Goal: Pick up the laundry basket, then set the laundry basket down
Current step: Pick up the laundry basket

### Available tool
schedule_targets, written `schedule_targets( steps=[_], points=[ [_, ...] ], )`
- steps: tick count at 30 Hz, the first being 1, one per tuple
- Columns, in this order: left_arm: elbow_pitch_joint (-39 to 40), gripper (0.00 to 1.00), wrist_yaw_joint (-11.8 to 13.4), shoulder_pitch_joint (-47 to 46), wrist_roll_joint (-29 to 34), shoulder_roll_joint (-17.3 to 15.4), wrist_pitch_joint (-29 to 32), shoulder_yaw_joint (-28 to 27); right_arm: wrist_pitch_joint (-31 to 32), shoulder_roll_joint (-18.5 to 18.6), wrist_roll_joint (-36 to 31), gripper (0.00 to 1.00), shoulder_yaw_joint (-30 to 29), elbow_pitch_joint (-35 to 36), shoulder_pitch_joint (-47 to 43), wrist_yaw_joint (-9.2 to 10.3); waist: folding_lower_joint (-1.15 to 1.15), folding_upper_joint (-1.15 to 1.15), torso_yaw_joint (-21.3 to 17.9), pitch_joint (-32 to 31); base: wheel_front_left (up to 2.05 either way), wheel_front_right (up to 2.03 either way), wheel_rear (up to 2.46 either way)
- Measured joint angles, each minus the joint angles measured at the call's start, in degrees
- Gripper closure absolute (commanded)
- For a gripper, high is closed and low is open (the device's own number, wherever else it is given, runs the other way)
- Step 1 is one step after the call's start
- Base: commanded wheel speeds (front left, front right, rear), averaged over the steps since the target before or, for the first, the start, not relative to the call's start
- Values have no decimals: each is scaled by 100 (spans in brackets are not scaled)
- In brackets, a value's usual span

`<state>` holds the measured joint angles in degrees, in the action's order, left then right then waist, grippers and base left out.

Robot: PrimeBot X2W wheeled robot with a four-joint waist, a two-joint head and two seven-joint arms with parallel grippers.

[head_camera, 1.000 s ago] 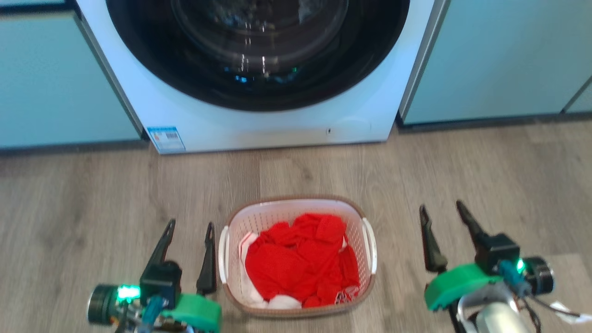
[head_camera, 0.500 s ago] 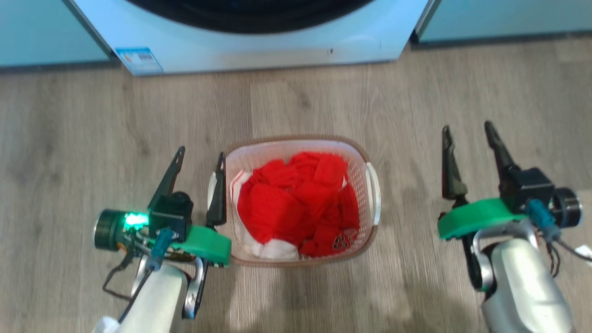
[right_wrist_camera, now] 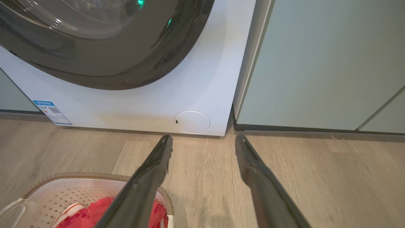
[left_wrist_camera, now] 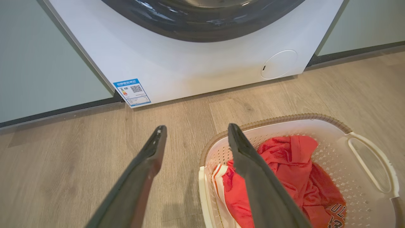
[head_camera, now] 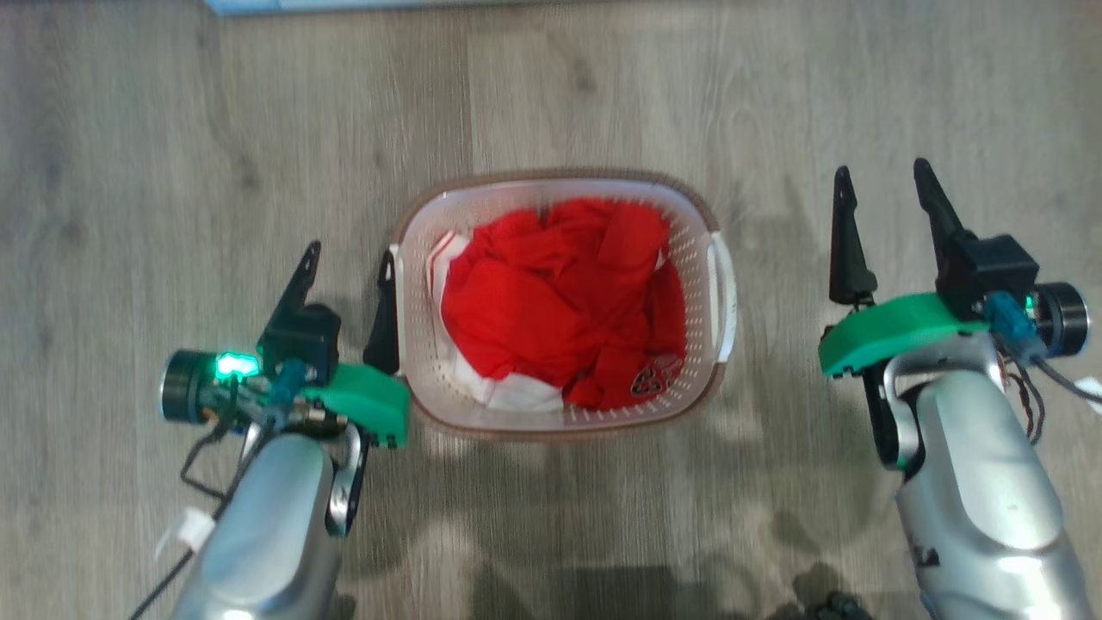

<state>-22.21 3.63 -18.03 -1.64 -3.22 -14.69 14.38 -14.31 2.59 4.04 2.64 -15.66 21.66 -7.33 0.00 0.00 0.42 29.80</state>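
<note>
Laundry basket [head_camera: 551, 175] upright on the wood-plank floor [head_camera: 603, 77], midway between the two arms in the head view. White perforated walls, brown woven-look rim, a white handle on each short side. Inside, heaped red clothing [head_camera: 551, 293], with a strip of white fabric [head_camera: 516, 398] at the near edge and dark print on one red fold.

Left tool [head_camera: 351, 251] spread wide, pinching nothing, fingers pointing away from the robot. Inner finger just beside the basket's left handle [left_wrist_camera: 202, 190]; contact impossible to judge. Outer finger over bare floor. From the left wrist, the same inner finger drawn across the basket's far left corner.

Right tool [head_camera: 882, 168] likewise spread wide and empty, clear of the basket, with a strip of bare floor between its inner finger and the right handle [head_camera: 729, 293].

Beyond the basket, seen from both wrists: white front-loading washing machine [left_wrist_camera: 190, 63] with dark round door, blue-edged label [left_wrist_camera: 132, 91] at its lower left corner, round service flap [right_wrist_camera: 191, 122] at lower right. Pale green cabinet fronts [right_wrist_camera: 316, 63] on either side.
</note>
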Motion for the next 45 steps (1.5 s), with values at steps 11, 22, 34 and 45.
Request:
schedule_targets(
  steps=[11,22,34,45],
  points=[
    [-916,0,-153,-932,-238,100,-1,31,0,40,9,0,122,-972,663,0,1,0,163,1013,0,0,0],
    [-1621,0,-269,-1294,-645,130,-1,390,0,70,164,0,376,-1599,901,0,1,0,282,1491,0,0,0],
    [-2528,0,-334,-1931,-1199,147,-1,742,0,84,218,0,467,-2050,1238,0,1,0,334,1896,0,0,0],
    [-3250,0,-369,-2407,-1789,154,-1,1254,0,91,488,0,784,-3086,1679,0,1,0,437,2073,0,0,0]
  ],
)
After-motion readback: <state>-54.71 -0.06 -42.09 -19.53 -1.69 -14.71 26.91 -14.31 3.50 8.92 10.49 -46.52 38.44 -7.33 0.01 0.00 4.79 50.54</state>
